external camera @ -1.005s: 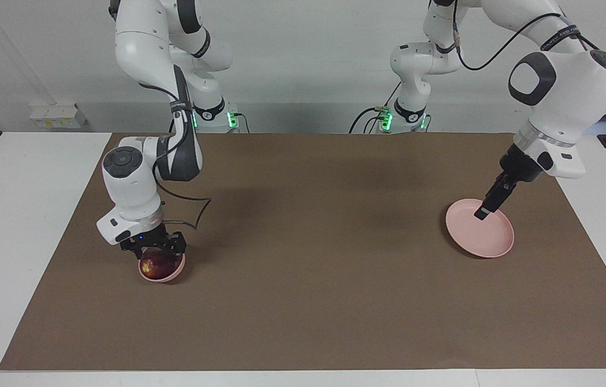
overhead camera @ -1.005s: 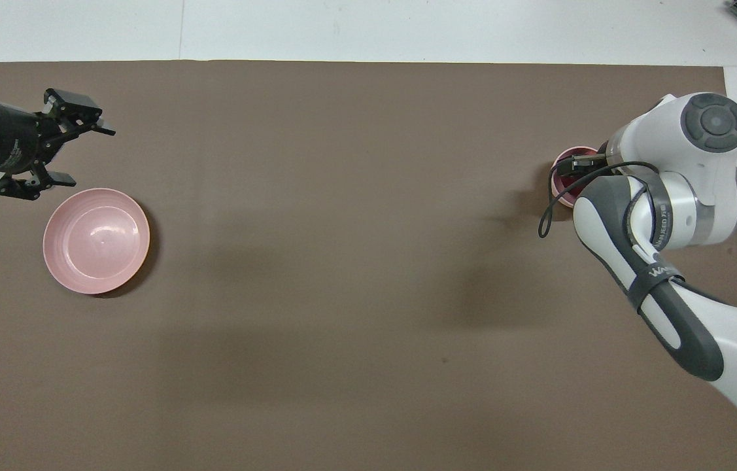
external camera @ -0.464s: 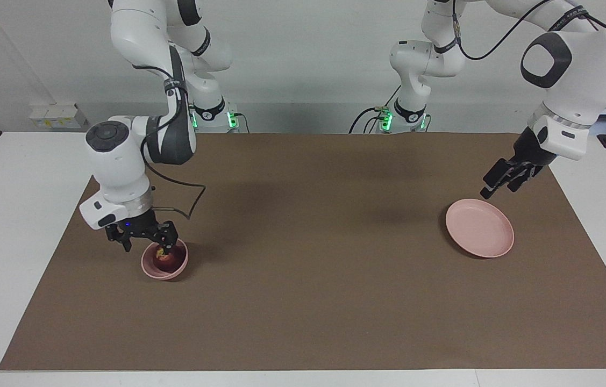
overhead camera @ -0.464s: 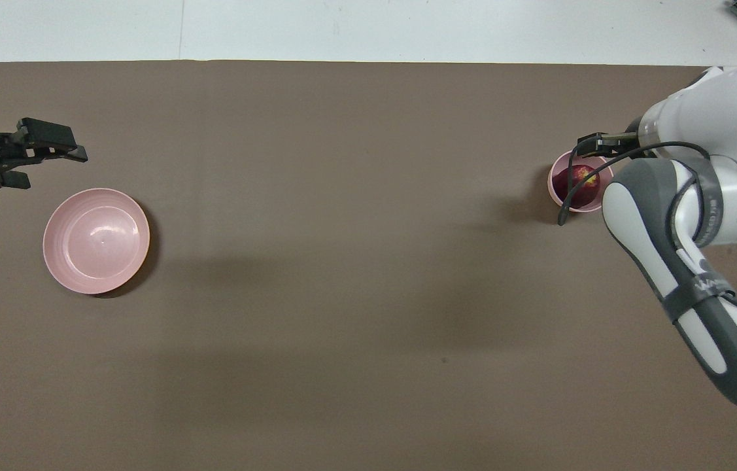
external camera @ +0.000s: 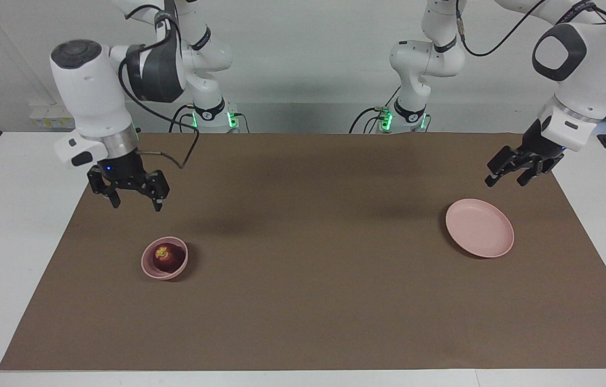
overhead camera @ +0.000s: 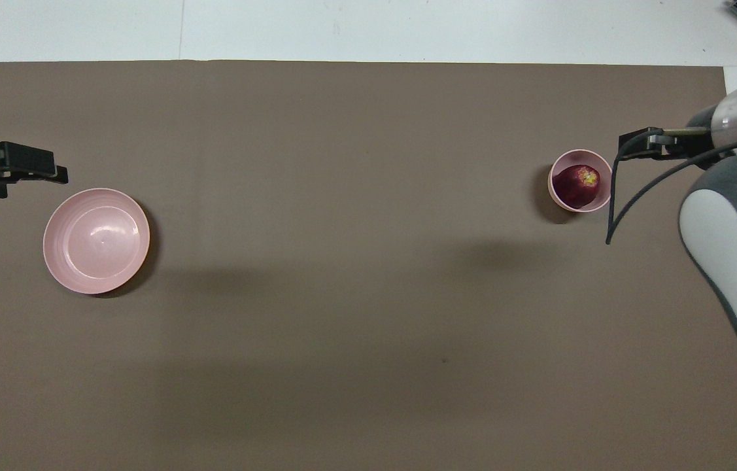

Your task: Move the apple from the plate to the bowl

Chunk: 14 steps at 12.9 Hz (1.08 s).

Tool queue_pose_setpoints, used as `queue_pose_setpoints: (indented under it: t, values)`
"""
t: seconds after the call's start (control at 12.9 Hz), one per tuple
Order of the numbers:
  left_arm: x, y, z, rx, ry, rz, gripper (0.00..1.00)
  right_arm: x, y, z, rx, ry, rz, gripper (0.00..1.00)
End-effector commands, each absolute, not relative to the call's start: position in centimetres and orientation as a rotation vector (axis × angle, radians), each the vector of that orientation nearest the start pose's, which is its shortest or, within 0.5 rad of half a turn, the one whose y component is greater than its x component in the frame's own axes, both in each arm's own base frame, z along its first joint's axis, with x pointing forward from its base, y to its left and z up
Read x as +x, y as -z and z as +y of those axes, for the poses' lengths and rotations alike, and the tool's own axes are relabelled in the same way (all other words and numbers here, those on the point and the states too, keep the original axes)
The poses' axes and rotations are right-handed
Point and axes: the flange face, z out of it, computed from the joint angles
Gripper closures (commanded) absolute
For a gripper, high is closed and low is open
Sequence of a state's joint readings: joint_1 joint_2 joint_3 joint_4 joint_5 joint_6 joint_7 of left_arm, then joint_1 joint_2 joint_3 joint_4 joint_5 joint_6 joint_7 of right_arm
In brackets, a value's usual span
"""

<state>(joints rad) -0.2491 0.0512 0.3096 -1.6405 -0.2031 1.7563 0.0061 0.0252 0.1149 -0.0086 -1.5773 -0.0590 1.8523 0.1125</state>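
Resting in the bowl (external camera: 164, 258) at the right arm's end, the apple (external camera: 165, 257), plate (external camera: 479, 227) bare; right gripper (external camera: 134, 196) jaws spread, left gripper (external camera: 508, 176) jaws spread; lifting clear without nudging.

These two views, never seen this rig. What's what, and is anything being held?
Two robot arms with two-finger grippers work at a table covered by a brown mat. One picture faces the robots from across the table; the other looks down from above their end, so the sides are swapped.

On the mat: a small pink bowl with the apple in it at the right arm's end, and a flat pink plate at the left arm's end.

Nothing is held. The right gripper is open in the air near the bowl; the left gripper is open near the plate.
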Motion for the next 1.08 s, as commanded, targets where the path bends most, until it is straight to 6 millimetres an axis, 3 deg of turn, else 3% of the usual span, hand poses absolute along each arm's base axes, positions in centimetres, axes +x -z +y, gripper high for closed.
queue_pose_setpoints:
  t: [0.0, 0.23, 0.46, 0.62, 1.01]
  values:
    - [56.2, -60.8, 1.9, -3.249, 0.103, -0.024, 0.0, 59.2, -62.4, 0.7, -3.166, 0.163, 0.164, 0.0]
    - [54.3, -62.3, -0.4, -3.173, 0.064, 0.073, 0.0, 55.7, -66.1, 0.8, -3.155, 0.151, 0.163, 0.0]
    - [53.2, -63.2, 0.2, -3.167, -0.008, 0.047, 0.0, 53.3, -66.1, 0.5, -3.155, 0.024, 0.16, 0.0]
    - [52.8, -64.6, 0.9, -3.166, -0.016, 0.036, 0.0, 53.2, -66.0, 0.6, -3.115, 0.022, 0.155, 0.0]
    - [52.3, -64.7, 0.7, -3.163, -0.022, 0.15, 0.0, 54.3, -66.1, 1.2, -3.125, 0.107, 0.069, 0.0]
